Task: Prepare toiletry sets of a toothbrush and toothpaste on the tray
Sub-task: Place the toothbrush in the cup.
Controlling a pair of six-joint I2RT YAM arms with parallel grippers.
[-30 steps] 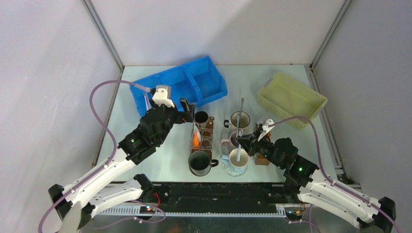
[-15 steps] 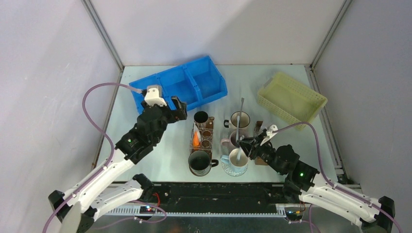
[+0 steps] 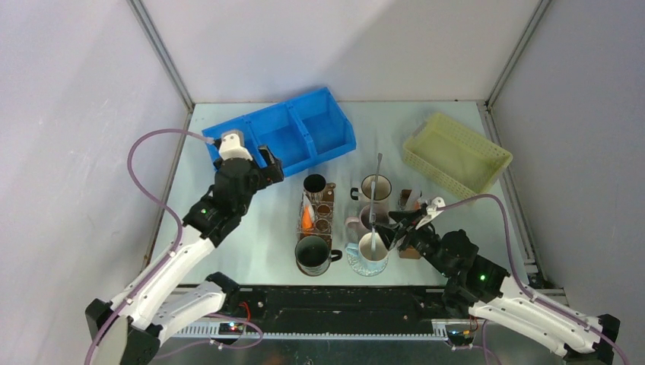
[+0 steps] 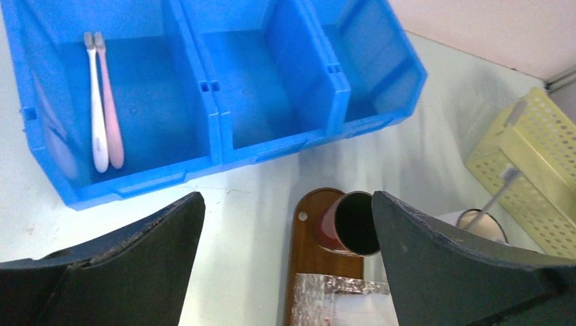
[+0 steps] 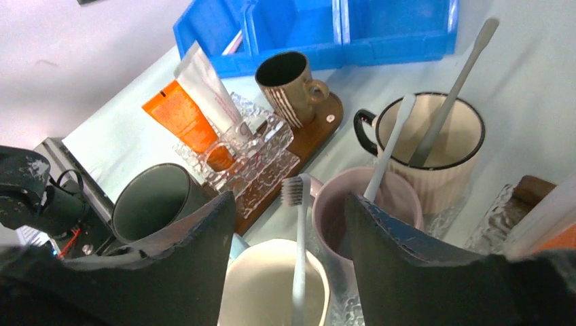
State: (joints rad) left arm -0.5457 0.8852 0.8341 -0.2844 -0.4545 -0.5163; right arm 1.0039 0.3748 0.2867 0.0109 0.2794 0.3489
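Two slim toothbrushes (image 4: 105,102) lie in the glossy blue bin's (image 4: 136,185) end compartment, orange toothpaste (image 5: 178,114) stands in a ribbed glass holder (image 5: 261,161) (white tube (image 5: 204,76) alongside), left gripper (image 4: 285,265) wide, right gripper (image 5: 289,268) parted, both empty.

Left end effector (image 4: 286,198) spread wide — right end effector (image 5: 291,198) fingers apart.

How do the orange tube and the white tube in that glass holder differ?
The orange tube is bright orange; the white tube is white with faint lettering. The white tube reaches higher than the orange tube and stands nearer the striped mug. Both stand in the clear glass holder, flat ends up, leaning the same way.
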